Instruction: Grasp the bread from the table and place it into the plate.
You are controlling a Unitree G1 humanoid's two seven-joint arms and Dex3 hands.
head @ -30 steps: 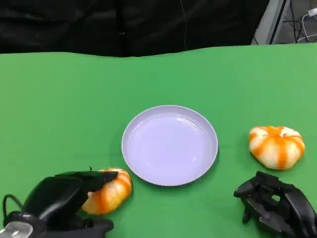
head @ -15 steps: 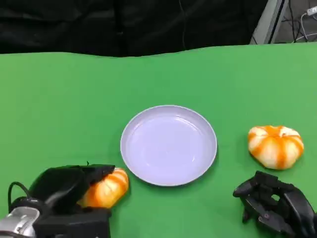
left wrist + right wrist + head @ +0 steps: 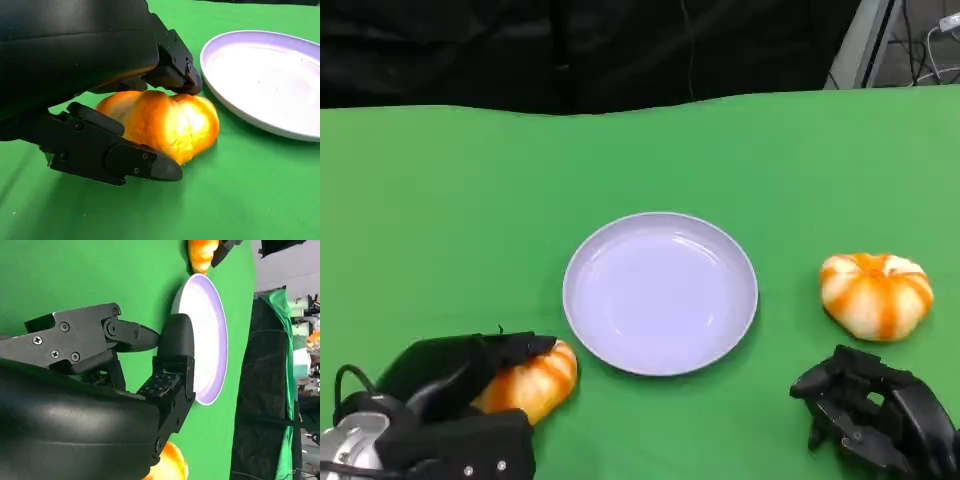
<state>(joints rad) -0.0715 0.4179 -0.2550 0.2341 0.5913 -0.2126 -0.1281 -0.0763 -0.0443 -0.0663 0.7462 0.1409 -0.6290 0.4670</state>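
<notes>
My left hand (image 3: 450,385) is around the bread (image 3: 528,383), fingers (image 3: 115,155) still open on both sides, and the bread sits on the green table (image 3: 440,220). Just beside it lies the lilac plate (image 3: 660,293). Past the plate rests a second orange bun (image 3: 876,294), and near it my right hand (image 3: 875,420) holds nothing, fingers closed together.

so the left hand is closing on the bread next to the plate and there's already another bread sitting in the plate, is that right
Not quite. The plate has nothing in it, as the head view shows. The other bread lies on the green table, apart from the plate on its other side, ahead of the right hand. The rest holds: the left hand has its fingers around the bread beside the plate.
</notes>
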